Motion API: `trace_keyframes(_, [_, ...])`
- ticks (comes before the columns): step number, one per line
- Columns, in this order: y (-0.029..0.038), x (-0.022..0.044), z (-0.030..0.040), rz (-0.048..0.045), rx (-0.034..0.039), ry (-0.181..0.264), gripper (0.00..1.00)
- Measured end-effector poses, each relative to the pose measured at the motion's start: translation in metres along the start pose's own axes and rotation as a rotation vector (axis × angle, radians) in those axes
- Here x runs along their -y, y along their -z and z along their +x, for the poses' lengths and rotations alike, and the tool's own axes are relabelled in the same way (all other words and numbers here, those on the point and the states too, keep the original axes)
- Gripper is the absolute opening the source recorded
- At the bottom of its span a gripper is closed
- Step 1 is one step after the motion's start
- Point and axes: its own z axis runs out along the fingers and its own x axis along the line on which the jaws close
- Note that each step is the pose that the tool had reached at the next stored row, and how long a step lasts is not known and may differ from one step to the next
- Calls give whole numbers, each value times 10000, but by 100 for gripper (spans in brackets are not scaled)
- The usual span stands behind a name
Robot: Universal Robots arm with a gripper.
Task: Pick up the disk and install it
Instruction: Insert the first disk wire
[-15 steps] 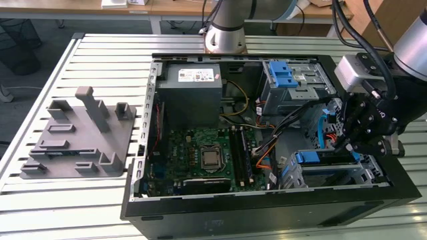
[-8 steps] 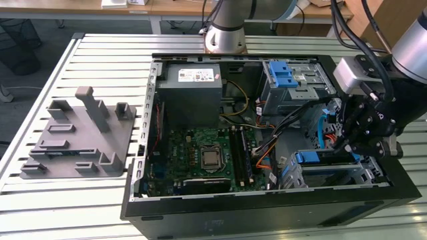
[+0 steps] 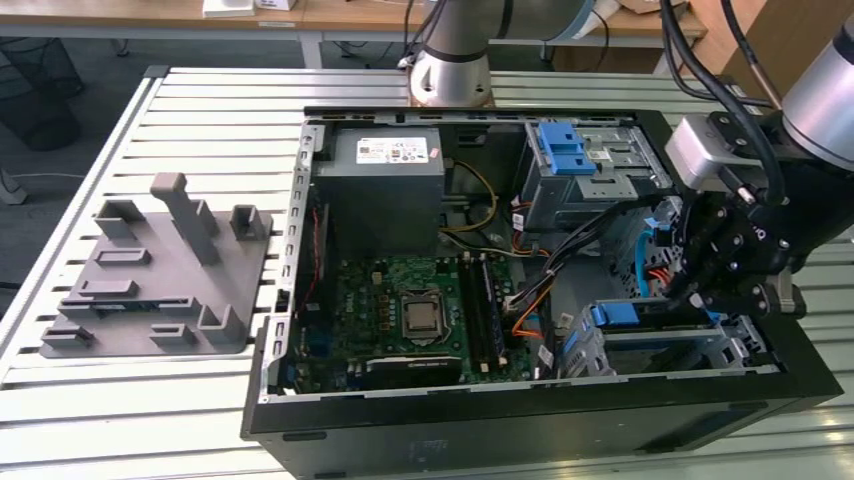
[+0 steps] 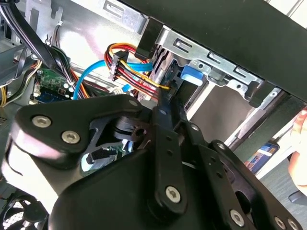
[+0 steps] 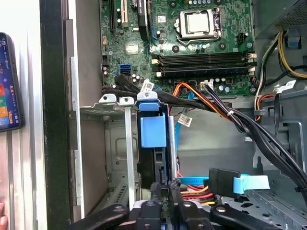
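Observation:
The disk (image 5: 152, 132) stands on edge in a slot of the metal drive cage (image 5: 111, 143) at the case's front corner, its blue carrier tab facing the motherboard. The same blue tab (image 4: 191, 75) shows in the second wrist view, and in the exterior view the disk (image 3: 617, 316) sits low at the right. My gripper (image 5: 165, 189) reaches into the cage at the disk's far end with its black fingers close together. I cannot tell whether they clamp the disk or only touch it. The gripper (image 4: 165, 103) points straight down, and the gripper (image 3: 687, 300) hangs just over the cage.
The open black case (image 3: 534, 420) lies on a slatted table. Inside are the motherboard (image 3: 414, 305), a grey power supply (image 3: 387, 165), an upper bay with blue clips (image 3: 574, 150) and loose cables (image 5: 216, 108). A grey fixture (image 3: 160, 270) lies at the left. A phone (image 5: 9, 81) rests beside the case.

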Motion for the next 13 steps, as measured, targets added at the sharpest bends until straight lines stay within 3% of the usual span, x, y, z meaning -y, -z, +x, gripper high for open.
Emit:
trace_keyframes(1, [10, 0, 0, 0, 3, 0, 24])
trace_keyframes(8, [175, -8, 4, 0, -3, 0, 24])
trace_keyframes(10, [176, -8, 4, 0, 0, 0, 22])
trace_keyframes(12, [176, -8, 4, 0, 1, 1, 11])
trace_keyframes(13, [177, -8, 4, 0, -1, 1, 11])
